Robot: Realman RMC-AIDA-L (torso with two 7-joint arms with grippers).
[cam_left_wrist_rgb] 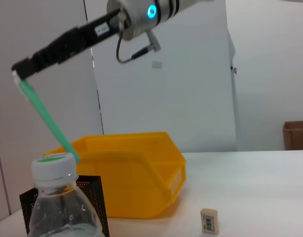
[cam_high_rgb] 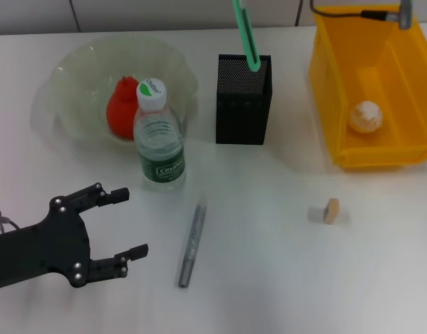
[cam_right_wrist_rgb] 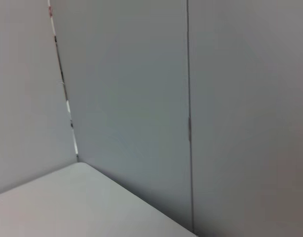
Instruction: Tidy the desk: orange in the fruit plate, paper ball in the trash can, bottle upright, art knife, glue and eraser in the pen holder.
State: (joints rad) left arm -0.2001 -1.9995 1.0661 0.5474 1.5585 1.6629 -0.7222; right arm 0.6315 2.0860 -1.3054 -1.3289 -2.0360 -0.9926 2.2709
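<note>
My left gripper (cam_high_rgb: 129, 224) hovers open and empty over the desk's near left, short of the upright bottle (cam_high_rgb: 158, 139) (cam_left_wrist_rgb: 55, 197). An orange (cam_high_rgb: 119, 111) lies in the clear fruit plate (cam_high_rgb: 81, 66). The paper ball (cam_high_rgb: 366, 117) sits in the yellow trash can (cam_high_rgb: 324, 76) (cam_left_wrist_rgb: 141, 173). My right gripper (cam_left_wrist_rgb: 21, 73) is shut on the top of a slanted green stick (cam_high_rgb: 246, 35) (cam_left_wrist_rgb: 47, 118), whose lower end is at the mouth of the black mesh pen holder (cam_high_rgb: 244, 101) (cam_left_wrist_rgb: 91, 190). A grey pen-shaped tool (cam_high_rgb: 191, 245) and the eraser (cam_high_rgb: 330, 210) (cam_left_wrist_rgb: 209, 220) lie on the desk.
The white desk (cam_high_rgb: 269, 278) meets a wall behind the plate and bin. The right wrist view holds only the wall and a corner of the desk (cam_right_wrist_rgb: 67, 202).
</note>
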